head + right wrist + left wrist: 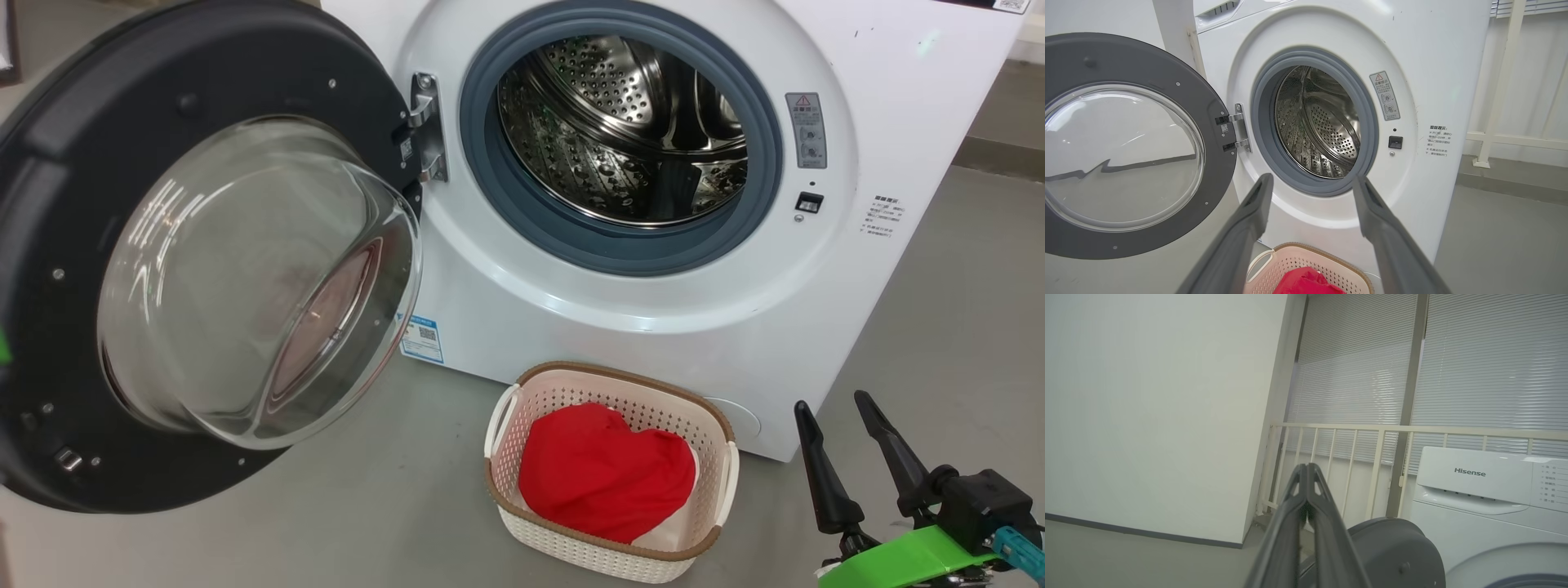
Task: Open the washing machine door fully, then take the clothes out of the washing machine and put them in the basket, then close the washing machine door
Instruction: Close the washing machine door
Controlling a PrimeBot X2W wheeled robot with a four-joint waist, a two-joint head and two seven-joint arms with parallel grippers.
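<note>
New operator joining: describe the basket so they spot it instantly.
Start at the big white front-loading washing machine with its round black-rimmed door swung open. On the grey floor before it sits a small cream perforated plastic basket. Its brown woven-look rim and the red fabric inside mark it.

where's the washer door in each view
head view: door fills the left side, swung open
left wrist view: door is the grey disc at bottom, right of centre
right wrist view: door on the left, open
shared landmark: white washing machine at its right
</note>
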